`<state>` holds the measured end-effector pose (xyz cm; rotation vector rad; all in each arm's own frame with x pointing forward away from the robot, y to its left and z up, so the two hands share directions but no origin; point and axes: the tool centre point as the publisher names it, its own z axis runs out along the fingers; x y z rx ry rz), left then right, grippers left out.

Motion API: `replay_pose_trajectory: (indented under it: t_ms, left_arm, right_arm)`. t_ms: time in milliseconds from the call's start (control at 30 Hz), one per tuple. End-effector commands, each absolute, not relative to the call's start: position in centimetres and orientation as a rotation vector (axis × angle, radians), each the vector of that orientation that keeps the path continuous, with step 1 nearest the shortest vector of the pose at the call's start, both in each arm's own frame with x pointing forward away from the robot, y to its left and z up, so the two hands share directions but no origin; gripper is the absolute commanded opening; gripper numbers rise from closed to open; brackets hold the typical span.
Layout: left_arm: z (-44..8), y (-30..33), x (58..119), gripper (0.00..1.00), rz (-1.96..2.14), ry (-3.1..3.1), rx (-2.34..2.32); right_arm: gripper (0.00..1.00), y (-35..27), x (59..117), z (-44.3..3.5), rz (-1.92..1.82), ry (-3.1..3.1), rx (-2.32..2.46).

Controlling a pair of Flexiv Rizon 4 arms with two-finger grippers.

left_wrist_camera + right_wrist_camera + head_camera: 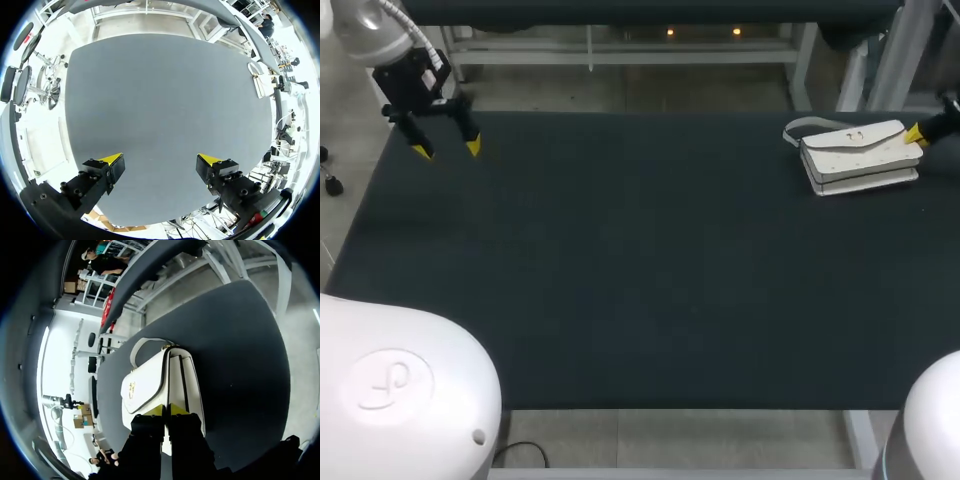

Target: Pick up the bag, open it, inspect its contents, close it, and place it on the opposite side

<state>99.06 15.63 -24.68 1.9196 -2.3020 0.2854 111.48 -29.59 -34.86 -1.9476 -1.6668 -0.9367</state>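
A white handbag (860,157) with a flap and a thin strap lies flat at the far right of the dark table (640,260). My right gripper (914,133) is shut, its yellow tips pressed together at the bag's right end. In the right wrist view the bag (160,382) stretches straight ahead of the shut right gripper (166,409), whose tips rest at the bag's near edge, with nothing seen between them. My left gripper (447,148) hangs open over the far left corner. In its own view the left gripper (160,160) holds nothing, and the bag (262,85) shows small at the table's far side.
The table's right edge runs close behind the bag. A metal frame (620,50) stands past the far edge. Dark mat covers the whole table between the two grippers.
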Motion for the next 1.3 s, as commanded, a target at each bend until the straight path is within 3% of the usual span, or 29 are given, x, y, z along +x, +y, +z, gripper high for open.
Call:
replay_pose_trajectory:
  t_ms: [33,1300]
  left_arm:
    - [-24.8,15.6,99.4,1.00,0.272,-2.301,1.917]
    - [-24.1,15.1,99.2,1.00,0.119,-2.331,2.061]
  right_arm:
    - [0.00,-31.2,112.6,-35.1,-0.872,-1.656,-1.896]
    - [0.00,-34.7,114.3,-36.3,-0.877,-1.637,-1.921]
